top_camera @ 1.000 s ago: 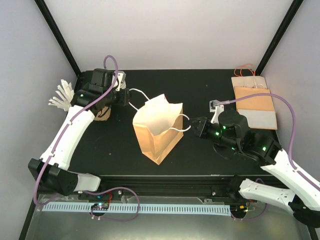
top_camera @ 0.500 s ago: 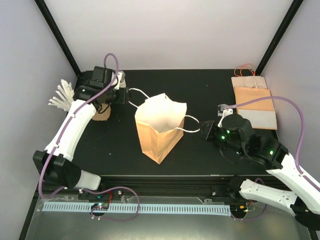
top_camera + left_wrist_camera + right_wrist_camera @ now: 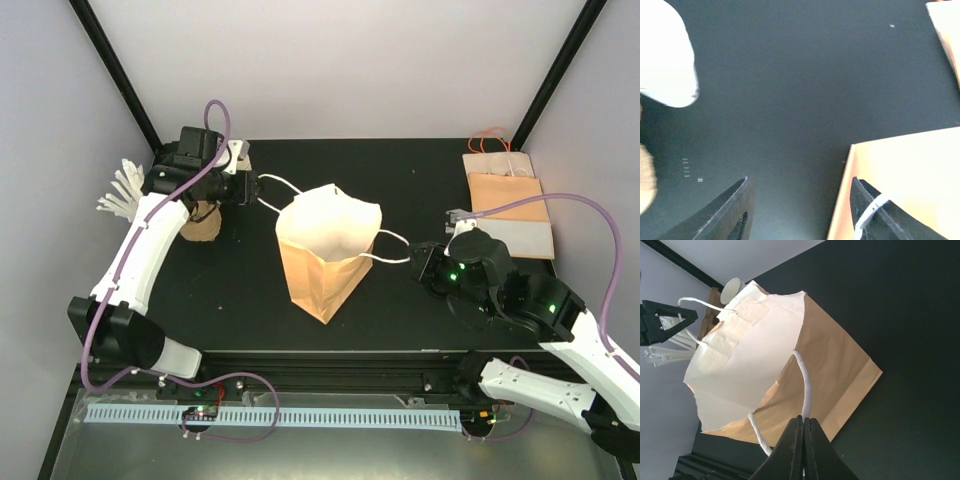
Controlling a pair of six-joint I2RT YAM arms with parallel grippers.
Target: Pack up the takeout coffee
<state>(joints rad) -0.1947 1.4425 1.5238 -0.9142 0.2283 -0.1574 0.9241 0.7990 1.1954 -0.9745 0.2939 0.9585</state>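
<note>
Top external | paper bag upright, mouth up | right jaws clamp its handle | left jaws apart

bag at centre of worktop | left pincer behind-left of bag | right pincer right of bag, on its handle | stirrer cup left | flat bags far right

White-and-black left arm: tapered white shells, black joint housings, small green light. White-and-black right arm: same build, more green lights. Black base block at foot. Thin purple cable arcs off each arm. Left gripper, right gripper: matte black wedge fingers.
</note>
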